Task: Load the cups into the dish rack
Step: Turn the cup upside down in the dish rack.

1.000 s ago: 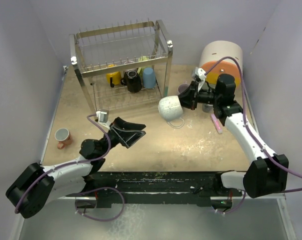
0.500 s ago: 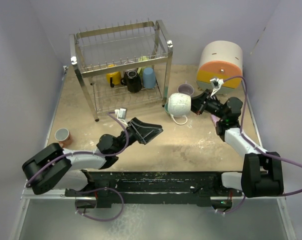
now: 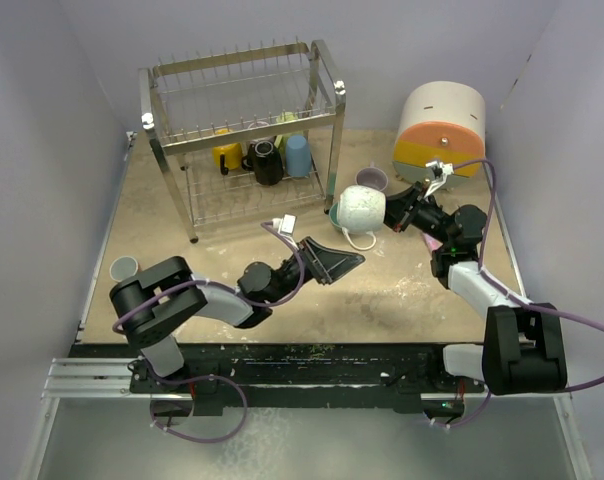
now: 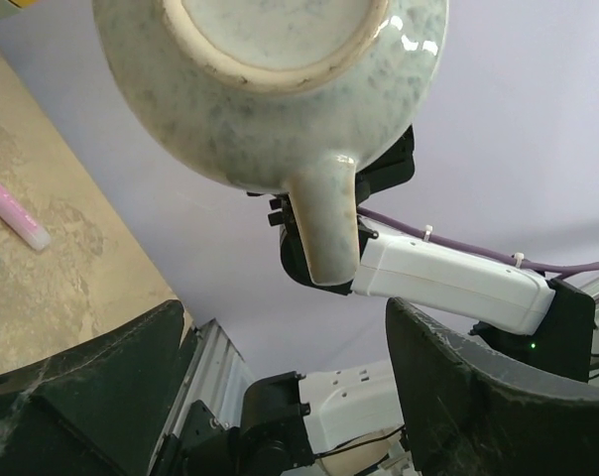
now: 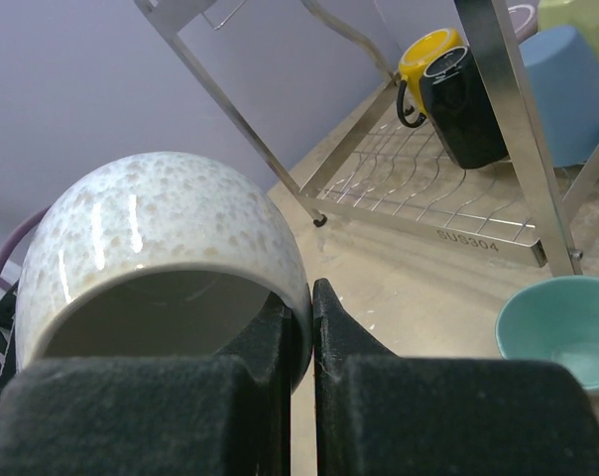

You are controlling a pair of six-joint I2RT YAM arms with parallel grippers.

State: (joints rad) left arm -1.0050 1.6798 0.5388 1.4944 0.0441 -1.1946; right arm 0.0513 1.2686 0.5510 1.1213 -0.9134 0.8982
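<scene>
Reaching further toward frame centre than half a second ago, the left fingers (image 3: 332,260) are spread just below the speckled white cup (image 3: 360,207), its handle pointing toward them. The right fingers (image 3: 398,213) pinch its rim, and the dish rack (image 3: 244,120) stands beyond at upper left.

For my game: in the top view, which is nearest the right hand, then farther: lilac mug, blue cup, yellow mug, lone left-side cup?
1. lilac mug, just beyond the right hand
2. blue cup, in the rack
3. yellow mug, rack, farther left
4. lone cup, far left
</scene>
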